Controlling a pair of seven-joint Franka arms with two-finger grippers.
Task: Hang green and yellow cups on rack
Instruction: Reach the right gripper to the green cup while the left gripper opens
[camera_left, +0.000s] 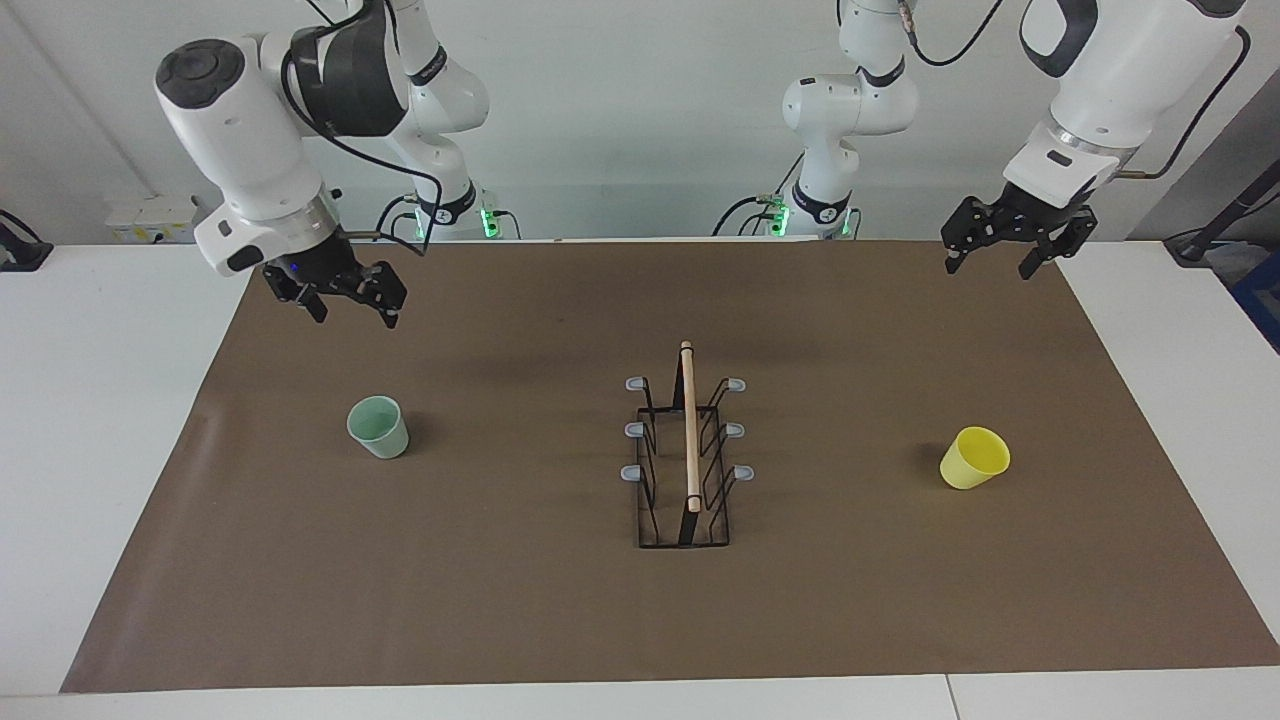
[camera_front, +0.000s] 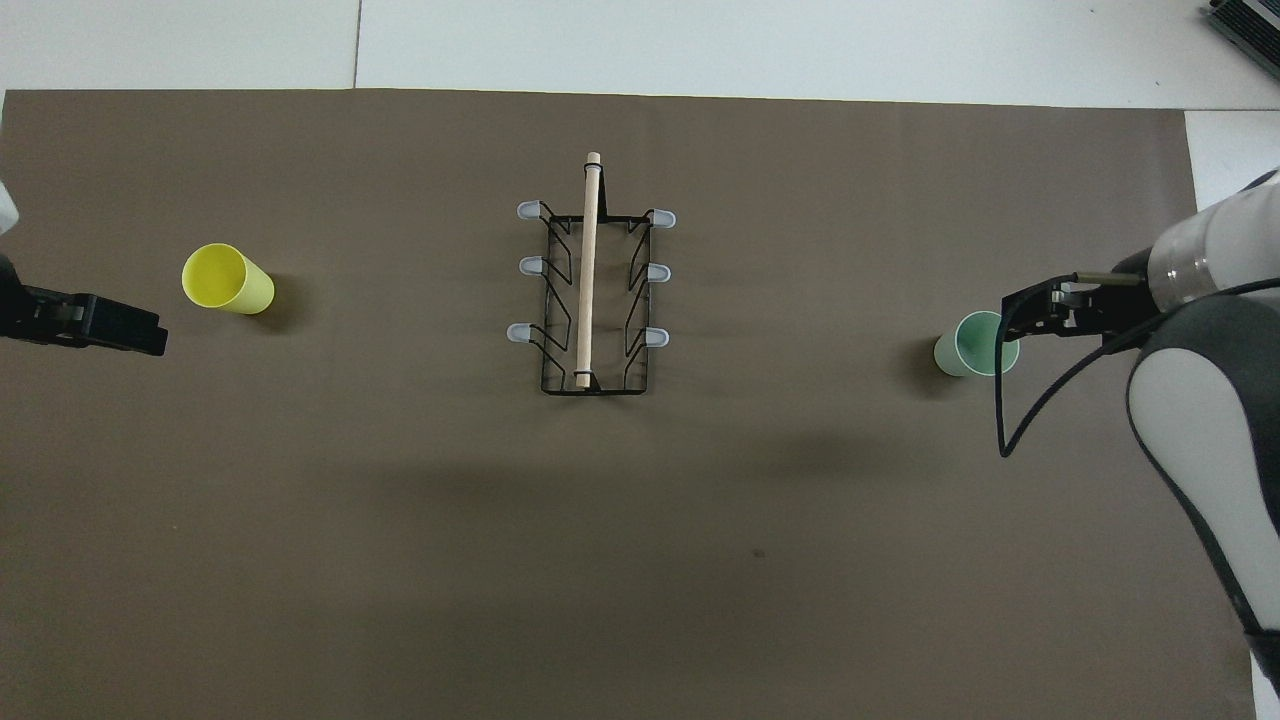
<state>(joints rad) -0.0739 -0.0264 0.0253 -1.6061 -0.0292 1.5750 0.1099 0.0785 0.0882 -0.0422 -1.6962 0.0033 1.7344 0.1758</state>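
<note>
A: Facing view shows first the large brown paper mat (camera_left: 560, 620) on the white table (camera_left: 90, 400). What stands on it?

B: At the middle stands the black thin-wire rack with a light wooden rod on top (camera_left: 688, 450), and all six grey-tipped prongs are bare. The pale mint green plastic cup (camera_left: 378, 427) stands toward the right arm's end. The bright yellow plastic cup (camera_left: 973, 458) stands toward the left arm's end. Both are well apart from the rack.

A: And the grippers?

B: The right gripper (camera_left: 350, 305) hangs in the air over the mat, near the green cup but not touching it, with fingers apart and nothing between them. The left gripper (camera_left: 990, 262) waits high above the mat beside the yellow cup, also spread and empty.

A: What could go wrong?

B: The cups look light and tapered. If one finger lands on the rim, the cup may tip or slide away. Later, a cup brought askew may push the thin rack instead of settling on a prong.
</note>
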